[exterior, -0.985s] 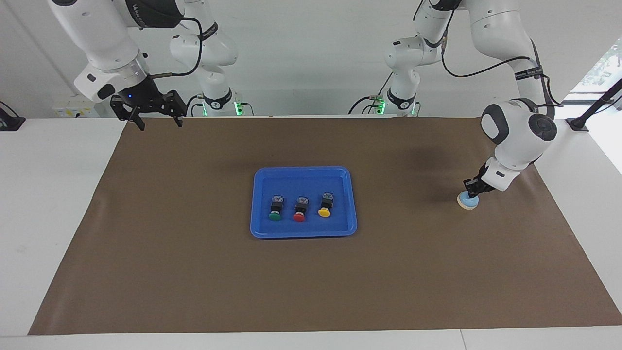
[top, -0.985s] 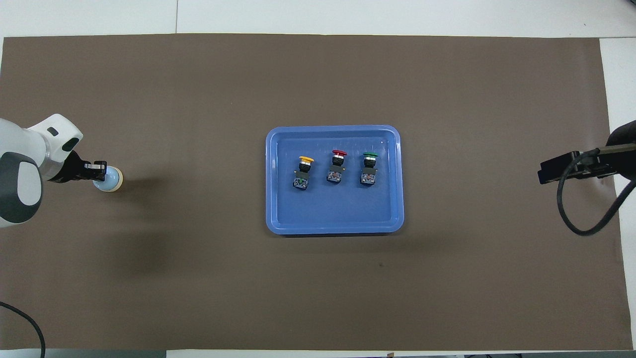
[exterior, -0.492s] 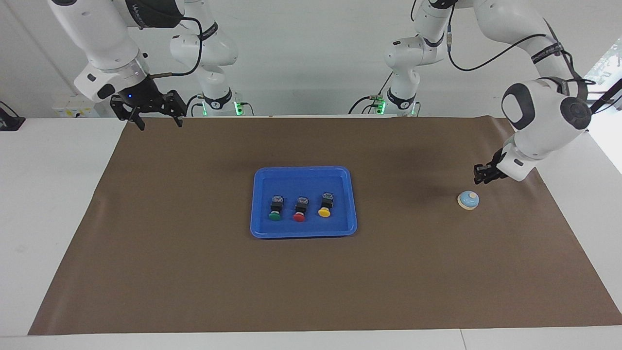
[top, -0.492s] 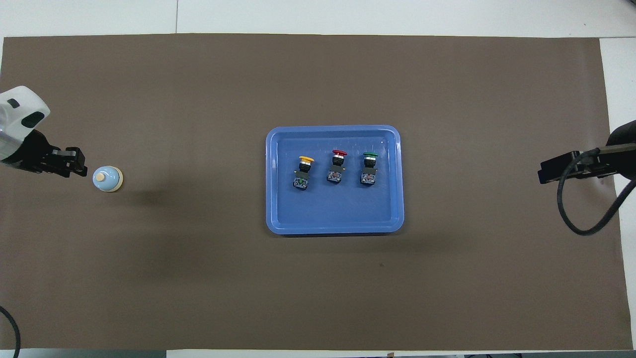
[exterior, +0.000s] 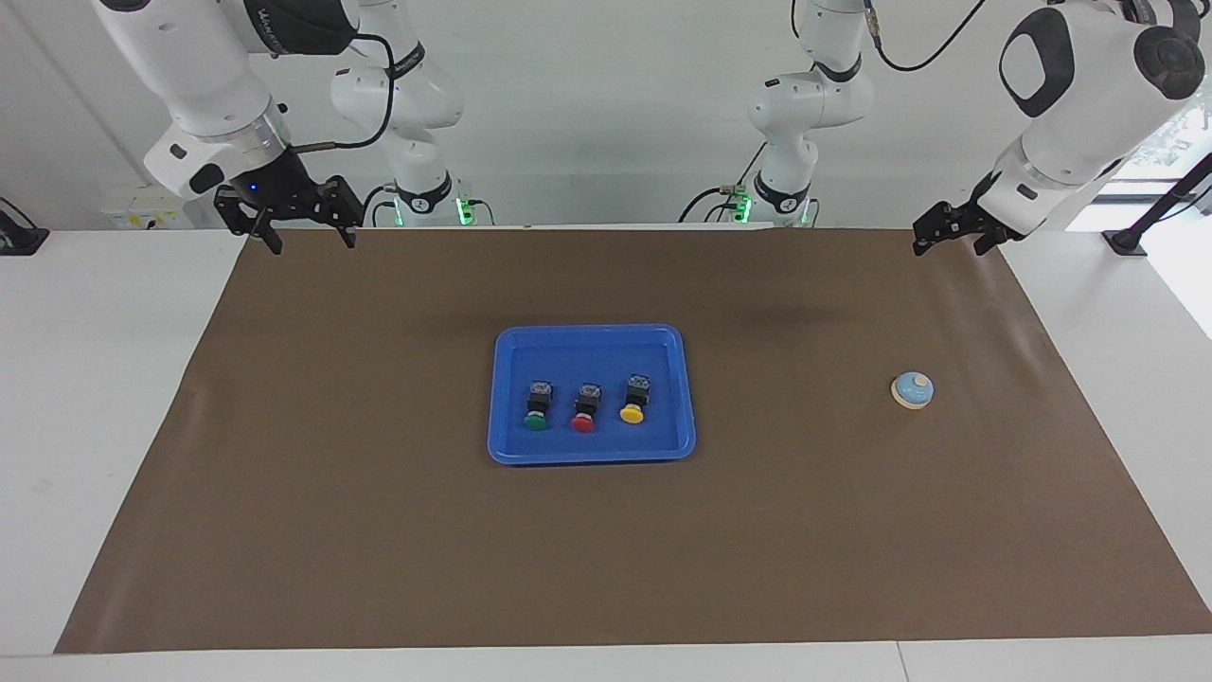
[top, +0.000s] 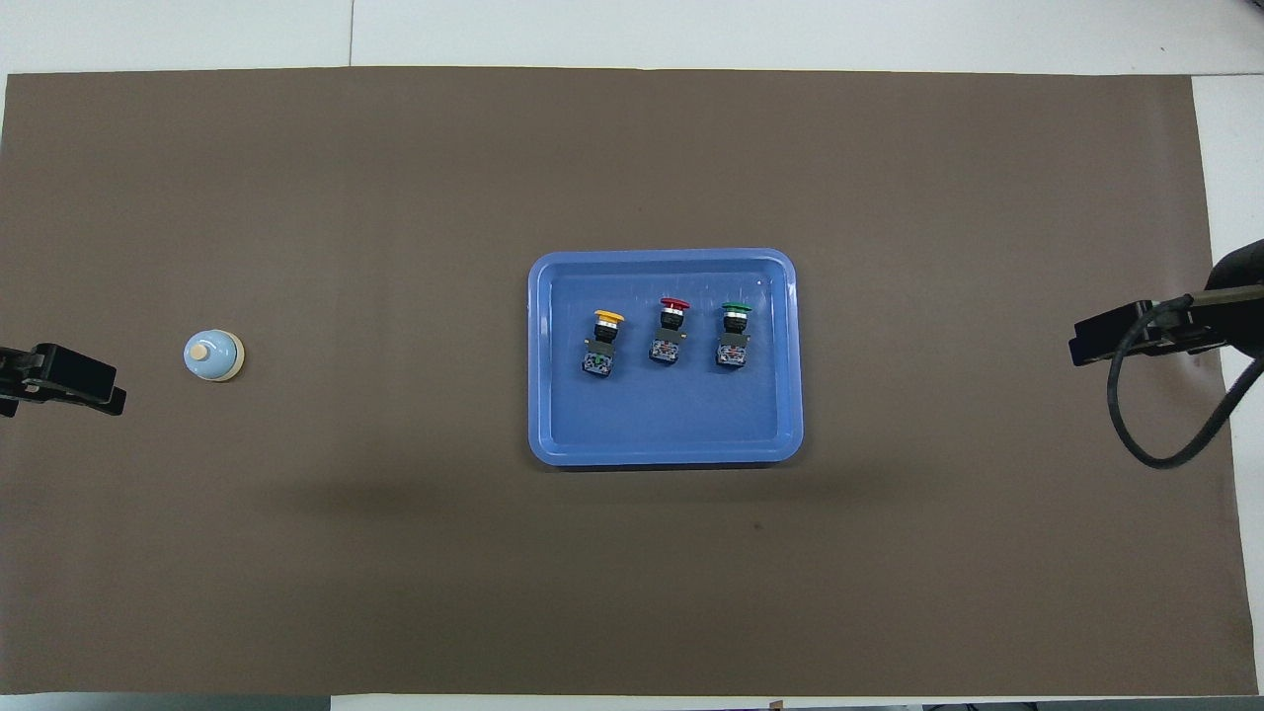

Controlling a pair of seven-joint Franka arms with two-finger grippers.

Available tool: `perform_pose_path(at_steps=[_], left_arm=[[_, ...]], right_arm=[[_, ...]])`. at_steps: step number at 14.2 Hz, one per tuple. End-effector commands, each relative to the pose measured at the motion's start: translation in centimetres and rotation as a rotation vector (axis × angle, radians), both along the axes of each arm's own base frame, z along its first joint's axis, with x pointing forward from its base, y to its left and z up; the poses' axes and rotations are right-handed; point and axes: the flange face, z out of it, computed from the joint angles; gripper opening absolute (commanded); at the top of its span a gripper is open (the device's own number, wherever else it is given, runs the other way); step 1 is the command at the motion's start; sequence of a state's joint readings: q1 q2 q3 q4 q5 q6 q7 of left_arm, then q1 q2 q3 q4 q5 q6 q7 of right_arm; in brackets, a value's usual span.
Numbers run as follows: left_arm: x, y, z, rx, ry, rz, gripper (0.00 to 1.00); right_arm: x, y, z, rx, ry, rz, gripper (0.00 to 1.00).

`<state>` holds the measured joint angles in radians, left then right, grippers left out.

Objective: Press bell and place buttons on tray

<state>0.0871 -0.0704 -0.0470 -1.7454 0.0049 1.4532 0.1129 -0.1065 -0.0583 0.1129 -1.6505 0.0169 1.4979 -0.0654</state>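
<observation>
The blue tray (exterior: 587,332) lies at the middle of the brown mat, also in the overhead view (top: 662,257). On it lie the green button (exterior: 535,409), the red button (exterior: 583,409) and the yellow button (exterior: 632,402), side by side. The light-blue bell (exterior: 913,389) stands alone on the mat toward the left arm's end, knob uncovered (top: 213,355). My left gripper (exterior: 950,244) is open and empty, raised over the mat's edge at the robots' end, well apart from the bell. My right gripper (exterior: 312,242) waits open and empty over the middle of the mat's edge at its own end.
The brown mat (exterior: 379,521) covers most of the white table (exterior: 95,379). A black cable (top: 1165,425) loops under the right arm. A black stand foot (exterior: 1127,242) sits on the table beside the left arm's end of the mat.
My left gripper has risen off the bell's knob and pulled back up toward the robots' end of the mat. The bell, tray, buttons and right arm have not moved.
</observation>
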Motion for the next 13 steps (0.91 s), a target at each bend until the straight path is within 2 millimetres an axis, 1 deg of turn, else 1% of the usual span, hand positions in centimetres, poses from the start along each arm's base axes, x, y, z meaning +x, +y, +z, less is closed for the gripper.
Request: perform_pose_path(at_steps=[1, 3, 4, 5, 6, 9, 13], left_arm=[[0.2, -0.6, -0.8, 0.012, -0.01, -0.018, 1.0], [1.1, -0.7, 0.0, 0.012, -0.017, -0.022, 1.0], [1.8, -1.1, -0.8, 0.006, 0.002, -0.028, 1.0], [2.6, -1.9, -0.7, 0.005, 0.002, -0.045, 1.0], [2.6, -2.4, -0.6, 0.003, 0.007, -0.054, 1.0], [3.1, -2.6, 0.5, 0.002, -0.021, -0.055, 1.0], [3.4, -2.6, 0.5, 0.003, -0.041, -0.049, 1.0]], right_arm=[[-0.5, -0.2, 0.3, 0.008, 0.005, 0.003, 1.0], [-0.5, -0.2, 0.3, 0.008, 0.004, 0.003, 1.0], [-0.5, -0.2, 0.3, 0.008, 0.005, 0.005, 1.0], [-0.5, -0.2, 0.3, 0.008, 0.005, 0.003, 1.0], [-0.5, -0.2, 0.3, 0.008, 0.005, 0.003, 1.0], [-0.5, -0.2, 0.3, 0.008, 0.005, 0.003, 1.0], [-0.5, -0.2, 0.3, 0.008, 0.005, 0.003, 1.0]])
